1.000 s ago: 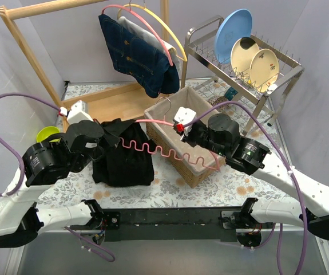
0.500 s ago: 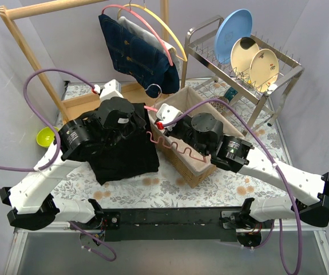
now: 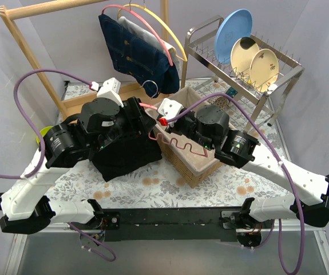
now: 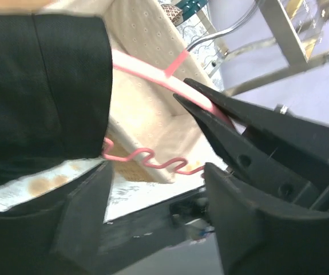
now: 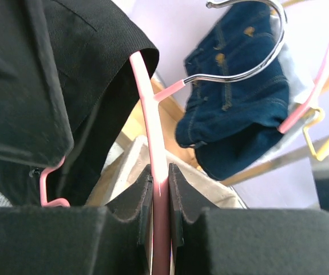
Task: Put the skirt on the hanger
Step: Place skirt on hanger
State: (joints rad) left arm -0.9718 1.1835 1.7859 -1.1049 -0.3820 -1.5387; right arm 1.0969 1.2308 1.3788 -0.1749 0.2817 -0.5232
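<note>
The right pincer (image 5: 159,173) is clamped on one arm of the pink hanger (image 5: 146,103), whose far end runs under the black skirt (image 3: 124,154). The left pincer (image 4: 155,172) stands wide and holds nothing, beside the skirt's edge. The skirt hangs in the air, just left of the wicker basket (image 3: 197,167).

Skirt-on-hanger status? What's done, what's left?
Done: one arm of the pink hanger appears tucked inside the black skirt.
In hand: the right pincer is shut on the hanger's bar. The left pincer is open beside the skirt, gripping nothing.
Left: the hanger's wavy bar lies outside the skirt, over the basket, so the other side probably needs threading.
</note>
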